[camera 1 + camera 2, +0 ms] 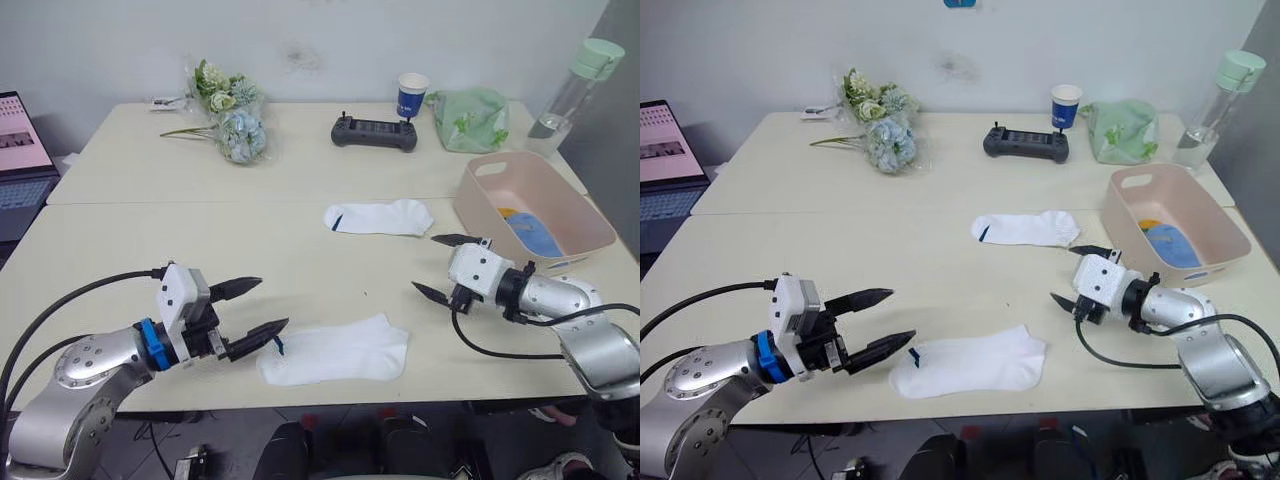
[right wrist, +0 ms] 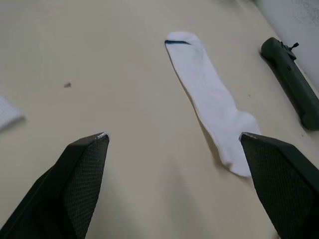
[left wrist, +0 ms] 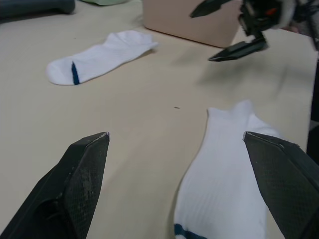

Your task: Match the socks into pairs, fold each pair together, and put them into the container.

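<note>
The pale beige surface spans the whole scene, with a seam running across it about midway back. At its right edge sits the container — a pale pink tub with slanted walls and a handle slot in its far wall; inside lie a light blue sock and, just behind it, a sliver of a mustard-orange sock. To the far left a laptop stands open beside the surface.

Along the far side, a bunch of pale flowers lies on the left, a pale green cloth bag near the right, and a clear bottle with a green cap by the far right corner. A black controller rests between the flowers and the bag, with a blue and white paper cup just behind it.

Two white socks lie flat and well apart. The far white sock is near the middle of the surface, left of the container, its dark-banded toe pointing left. The near white sock lies close to the front edge, its toe also pointing left.

The left hand hovers low just at the toe end of the near white sock, fingers spread wide and holding nothing. The right hand is in front of the container's near left corner — also spread and empty, pointing left toward the open space between the two white socks.
</note>
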